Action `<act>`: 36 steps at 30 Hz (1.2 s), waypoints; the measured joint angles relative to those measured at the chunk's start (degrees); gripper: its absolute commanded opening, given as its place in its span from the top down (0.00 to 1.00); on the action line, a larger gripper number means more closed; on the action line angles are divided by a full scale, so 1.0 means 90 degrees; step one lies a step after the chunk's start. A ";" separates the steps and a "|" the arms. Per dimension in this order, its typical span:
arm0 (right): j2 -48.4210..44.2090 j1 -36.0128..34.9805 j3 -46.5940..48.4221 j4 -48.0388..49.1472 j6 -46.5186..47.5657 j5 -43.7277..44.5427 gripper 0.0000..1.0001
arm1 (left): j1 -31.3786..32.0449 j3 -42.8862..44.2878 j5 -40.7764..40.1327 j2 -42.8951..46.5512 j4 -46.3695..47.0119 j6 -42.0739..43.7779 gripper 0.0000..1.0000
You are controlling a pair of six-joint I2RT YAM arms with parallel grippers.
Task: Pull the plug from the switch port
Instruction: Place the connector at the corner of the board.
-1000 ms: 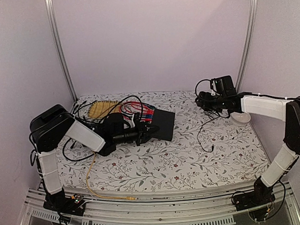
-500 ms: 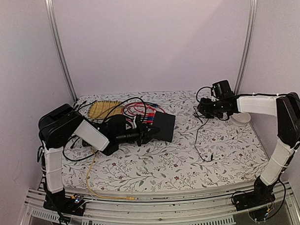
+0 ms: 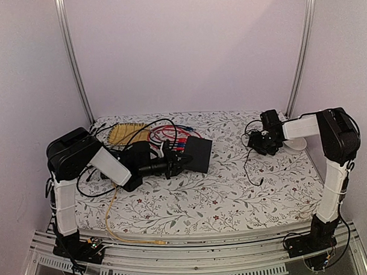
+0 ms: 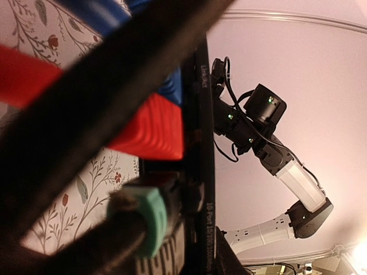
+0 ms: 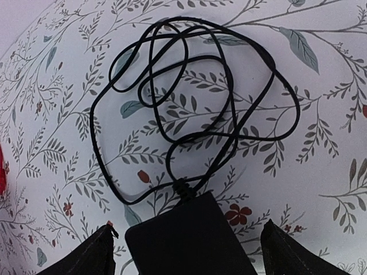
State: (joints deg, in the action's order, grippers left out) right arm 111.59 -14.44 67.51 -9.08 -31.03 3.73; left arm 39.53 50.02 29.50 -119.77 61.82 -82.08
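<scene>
Top external: left gripper [image 3: 176, 165] at switch port [image 4: 194, 192], right gripper [image 3: 263, 144] spread wide

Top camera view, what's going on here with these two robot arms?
The left pincer is up against the port edge of the black network switch, right by a green plug that looks seated; whether it grips the plug is unclear. The right pincer hangs open astride a black power adapter on the right side of the table.

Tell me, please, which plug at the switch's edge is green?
The green plug, lowest in the left wrist view, directly below the red plug; the blue plug sits above both, along the switch.
</scene>
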 measured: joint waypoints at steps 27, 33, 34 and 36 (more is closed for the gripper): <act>0.0529 -0.0287 0.0612 -0.0690 0.0029 0.2239 0.09 | -0.0017 -0.0469 -0.0019 0.0240 0.0272 -0.0046 1.00; 0.0078 -0.0423 0.0585 -0.0697 0.0068 0.2467 0.09 | -0.0017 -0.0469 -0.0022 0.0243 0.0272 -0.0036 1.00; -0.0078 -0.0449 0.0585 -0.0692 0.0078 0.2480 0.09 | -0.0017 -0.0469 -0.0022 0.0243 0.0272 -0.0029 1.00; -0.0386 -0.0495 0.0585 -0.0670 0.0100 0.2463 0.09 | -0.0017 -0.0469 -0.0027 0.0240 0.0272 -0.0022 1.00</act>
State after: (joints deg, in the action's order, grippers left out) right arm 108.12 -18.90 72.77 -15.11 -30.13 25.89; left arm 39.38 45.80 29.26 -117.60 64.27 -82.28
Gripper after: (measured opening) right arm 0.911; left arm 0.263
